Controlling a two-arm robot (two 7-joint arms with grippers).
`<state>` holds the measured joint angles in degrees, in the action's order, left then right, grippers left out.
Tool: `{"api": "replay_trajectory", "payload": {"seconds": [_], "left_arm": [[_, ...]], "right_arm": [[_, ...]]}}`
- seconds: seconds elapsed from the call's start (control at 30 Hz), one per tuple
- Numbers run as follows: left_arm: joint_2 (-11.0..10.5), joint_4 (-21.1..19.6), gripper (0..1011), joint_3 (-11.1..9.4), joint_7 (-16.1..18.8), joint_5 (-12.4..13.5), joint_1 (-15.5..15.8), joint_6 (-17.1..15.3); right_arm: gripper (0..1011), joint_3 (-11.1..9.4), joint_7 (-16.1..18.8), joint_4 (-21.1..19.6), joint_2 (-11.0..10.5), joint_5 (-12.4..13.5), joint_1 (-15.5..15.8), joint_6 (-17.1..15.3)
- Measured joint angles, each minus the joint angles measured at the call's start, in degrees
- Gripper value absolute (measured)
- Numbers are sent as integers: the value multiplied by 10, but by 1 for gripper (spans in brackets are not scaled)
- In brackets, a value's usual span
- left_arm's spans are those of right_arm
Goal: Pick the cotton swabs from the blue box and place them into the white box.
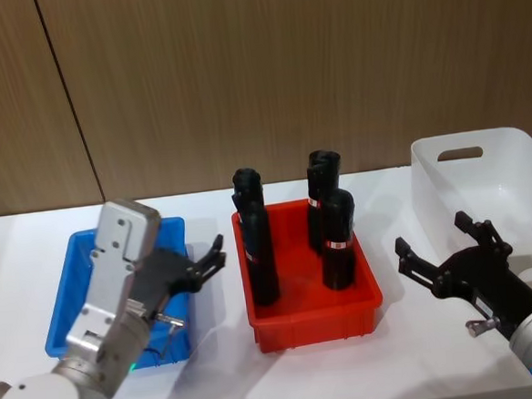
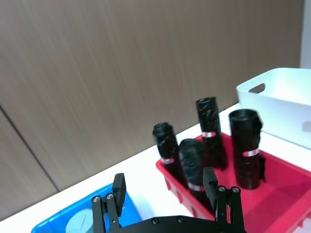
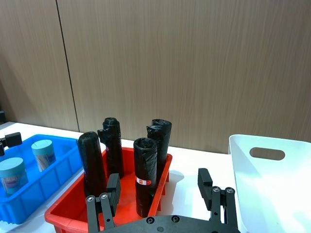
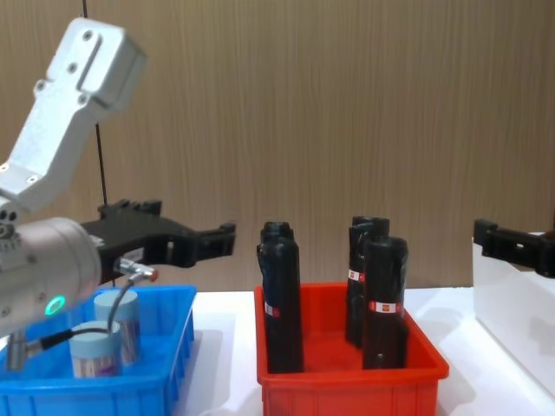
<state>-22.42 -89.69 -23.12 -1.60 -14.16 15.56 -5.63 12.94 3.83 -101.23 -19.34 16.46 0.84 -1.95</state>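
The cotton swabs (image 4: 117, 322) stand straight up in the blue box (image 4: 178, 347), just under the left gripper (image 1: 213, 255) — the nearer one, fingers wide apart and empty — while the right gripper (image 1: 433, 233), also spread and empty, waits by the white box (image 1: 516, 142); the chest view shows jars that the arm covers in the head view.

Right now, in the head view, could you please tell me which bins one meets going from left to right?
The blue box → the red bin → the white box.
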Motion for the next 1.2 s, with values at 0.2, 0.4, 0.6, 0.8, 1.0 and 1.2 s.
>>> {"api": "replay_trajectory", "payload": {"seconds": [0.2, 0.4, 0.6, 0.8, 1.0, 1.2], "left_arm": [[-3, 21, 1004, 13, 0, -25, 6, -9], [-4, 45, 1004, 24, 0, -49, 11, -10], [-5, 71, 1004, 35, 1, -73, 17, -7], [-5, 97, 1004, 45, 1, -95, 23, -3], [-4, 126, 1004, 53, -4, -112, 30, -1], [-2, 152, 1004, 58, -15, -119, 39, -1]], "right_arm": [[1002, 0, 0, 0, 0, 0, 0, 0], [1002, 0, 0, 0, 0, 0, 0, 0], [1002, 0, 0, 0, 0, 0, 0, 0], [1002, 0, 0, 0, 0, 0, 0, 0], [1002, 0, 0, 0, 0, 0, 0, 0], [1002, 0, 0, 0, 0, 0, 0, 0]]}}
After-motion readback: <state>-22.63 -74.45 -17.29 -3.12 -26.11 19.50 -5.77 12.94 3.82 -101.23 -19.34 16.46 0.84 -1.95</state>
